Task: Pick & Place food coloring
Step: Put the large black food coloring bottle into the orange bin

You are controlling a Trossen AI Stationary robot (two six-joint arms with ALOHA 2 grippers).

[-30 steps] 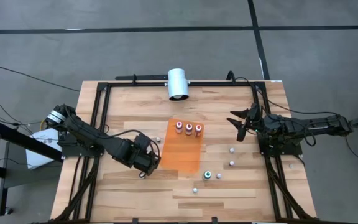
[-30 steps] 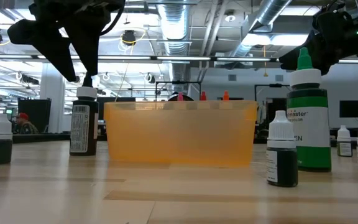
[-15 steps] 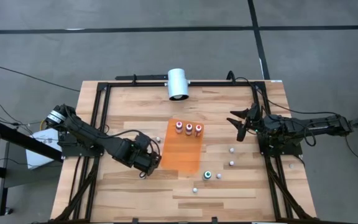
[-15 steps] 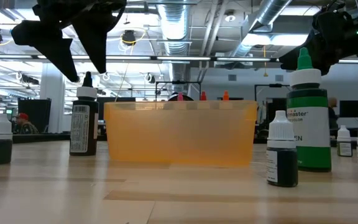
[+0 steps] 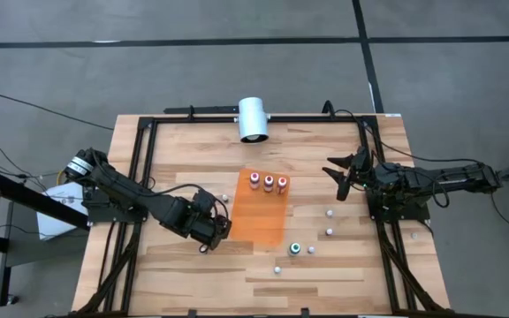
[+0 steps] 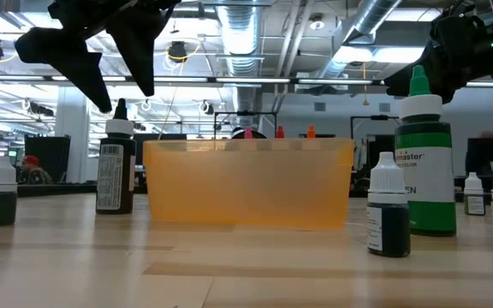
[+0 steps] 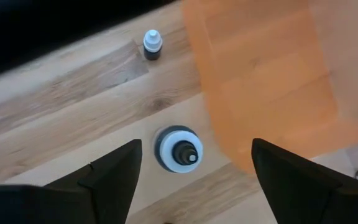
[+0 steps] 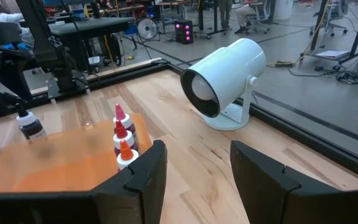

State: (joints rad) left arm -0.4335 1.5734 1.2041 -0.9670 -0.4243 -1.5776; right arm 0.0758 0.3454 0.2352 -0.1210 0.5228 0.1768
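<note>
The food coloring is a set of small bottles. Three red-topped ones (image 5: 269, 183) stand in the orange tray (image 5: 261, 216). A green-capped bottle (image 5: 295, 249) and several whitish ones stand loose on the wood. A dark bottle with a white cap (image 7: 179, 149) stands upright on the table beside the tray's left edge. My left gripper (image 7: 196, 144) hangs open above it, pointing steeply down, one finger on each side of the bottle's tip (image 6: 120, 108) and clear of it. My right gripper (image 5: 338, 177) waits open at the table's right, holding nothing.
A big white cylinder (image 5: 253, 119) lies at the far edge. Black frame rails (image 5: 140, 177) run along the table's sides. Another small bottle (image 7: 152, 45) stands beyond the dark one. Loose bottles (image 5: 329, 231) dot the wood right of the tray.
My left gripper has opened wider above the dark bottle while staying in place. The bottle has stayed upright on the table.
</note>
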